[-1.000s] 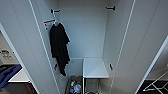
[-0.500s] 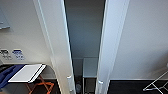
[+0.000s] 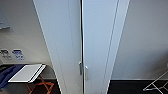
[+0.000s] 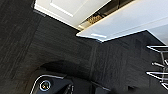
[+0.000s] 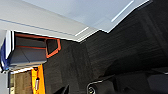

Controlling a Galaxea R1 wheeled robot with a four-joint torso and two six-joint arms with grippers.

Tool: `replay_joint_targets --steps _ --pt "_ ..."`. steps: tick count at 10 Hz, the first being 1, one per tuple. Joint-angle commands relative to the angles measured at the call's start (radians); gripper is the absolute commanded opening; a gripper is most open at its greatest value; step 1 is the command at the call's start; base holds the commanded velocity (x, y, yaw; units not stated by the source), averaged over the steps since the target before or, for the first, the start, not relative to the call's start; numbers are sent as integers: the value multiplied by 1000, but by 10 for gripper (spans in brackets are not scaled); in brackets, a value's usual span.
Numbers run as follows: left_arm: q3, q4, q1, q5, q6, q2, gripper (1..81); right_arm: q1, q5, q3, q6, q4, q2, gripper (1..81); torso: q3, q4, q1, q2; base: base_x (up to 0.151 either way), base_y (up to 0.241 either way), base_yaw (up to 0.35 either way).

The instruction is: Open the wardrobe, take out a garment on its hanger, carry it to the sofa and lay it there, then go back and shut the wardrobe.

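Straight ahead, white wardrobe [image 3: 82, 37], doors almost shut, handles [image 3: 83, 70] side by side

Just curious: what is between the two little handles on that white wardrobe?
In the head view, only the thin dark seam where the wardrobe doors meet runs between the handles.

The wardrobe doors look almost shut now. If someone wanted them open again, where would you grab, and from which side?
Grab the two small vertical handles low on the wardrobe, either side of the seam where the doors meet. They stand out from the flat door fronts, so I'd come straight from the front, fingers closing sideways across a bar, then pull outward. The doors seem nearly closed, the right one's free edge still standing out.
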Motion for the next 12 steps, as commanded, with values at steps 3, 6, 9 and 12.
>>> replay_joint_targets --steps 3,6,9,12 --pt "-228 280 272 -151 21 173 811 -134 -140 -243 0 -254 203 811 0 0 0 0 0 0 0" --pt "-414 333 352 -222 21 296 811 -252 -127 -483 -19 -338 303 811 0 0 0 0 0 0 0" --pt "-597 357 395 -222 21 417 811 -364 -106 -648 -20 -409 395 811 1 0 -1 0 0 0 0" --pt "-625 349 433 -209 19 453 811 -428 -75 -659 -20 -438 417 811 1 0 -1 -1 0 0 0"
